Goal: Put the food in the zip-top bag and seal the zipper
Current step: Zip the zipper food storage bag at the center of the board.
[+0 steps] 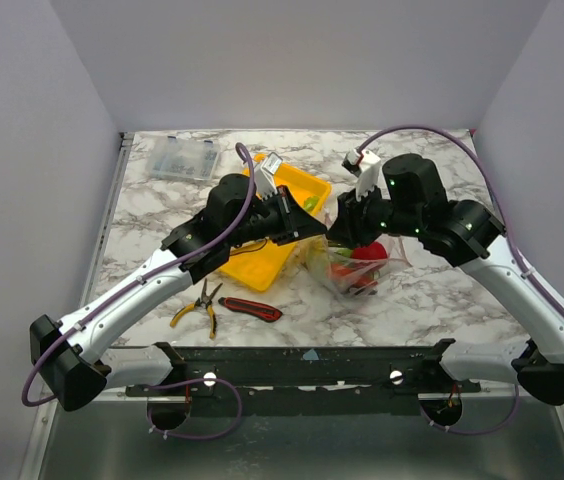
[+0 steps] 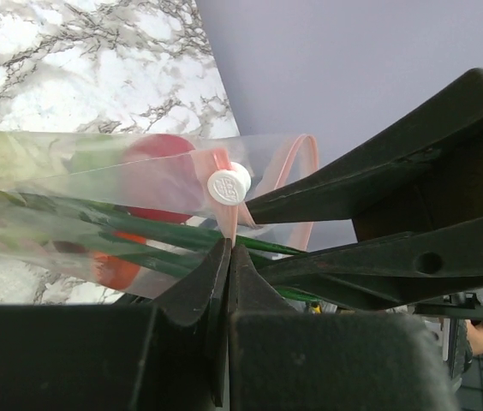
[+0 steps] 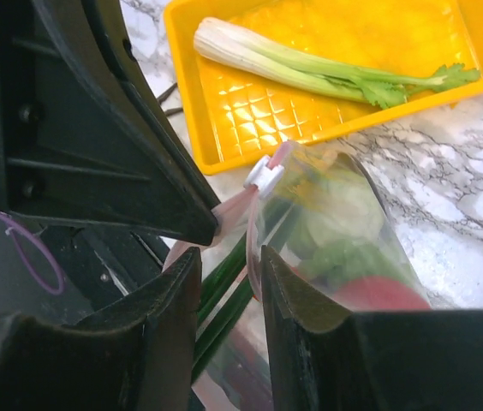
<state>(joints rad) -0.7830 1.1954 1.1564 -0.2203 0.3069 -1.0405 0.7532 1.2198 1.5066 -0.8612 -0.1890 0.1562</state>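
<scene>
Both arms meet at the mouth of the zip-top bag [image 1: 347, 272], which sits in the middle of the bench.

The left gripper [image 2: 227, 250] has its fingers pressed together on the pink zipper [image 2: 214, 164], just below the white slider [image 2: 229, 185]. The right gripper [image 3: 230, 270] shows a narrow gap, with the bag's edge and green stalks running through it; I cannot tell whether it grips. A red tomato [image 2: 160, 147] is inside the bag. The celery [image 3: 293, 67] lies in the yellow tray [image 3: 250, 120], beside the bag toward the left edge.
</scene>
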